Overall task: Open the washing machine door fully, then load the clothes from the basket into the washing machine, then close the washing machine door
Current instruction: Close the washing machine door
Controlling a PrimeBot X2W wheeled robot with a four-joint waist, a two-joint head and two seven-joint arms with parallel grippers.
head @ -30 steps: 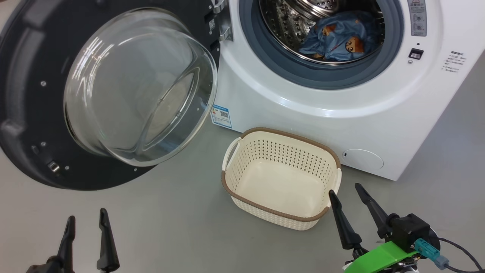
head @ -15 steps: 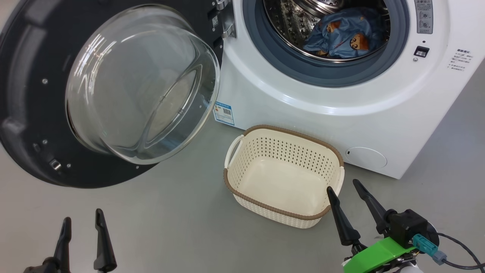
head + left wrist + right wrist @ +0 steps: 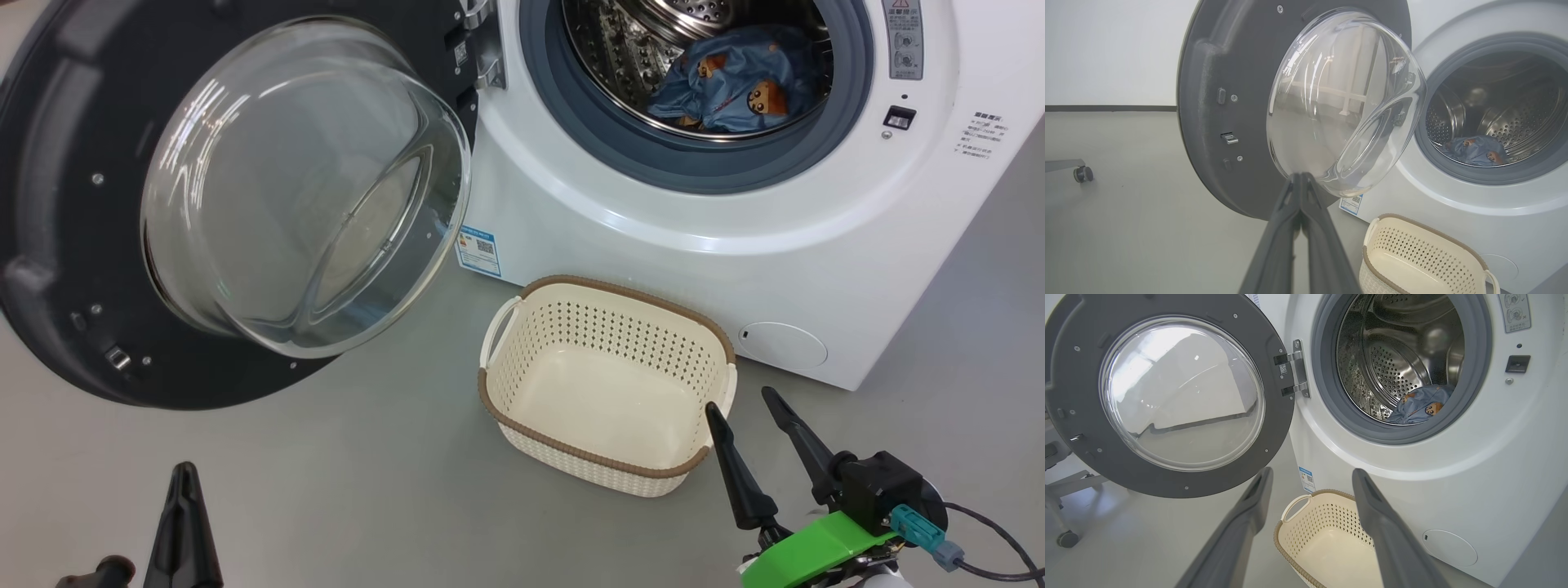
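The washing machine door [image 3: 302, 188] stands swung wide open to the left of the washing machine [image 3: 735, 245], its glass bowl bulging out over the grey floor [image 3: 367, 490]. The clothes [image 3: 735, 77] lie low in the steel drum [image 3: 620, 49]. The basket [image 3: 571, 449] sits empty on the floor just in front of the machine; whether it touches the white front is hard to tell. The left gripper [image 3: 186, 474] has its fingers pressed together on nothing, below the door. The right gripper [image 3: 739, 400] is spread and empty, with its tips by the basket's near right corner.
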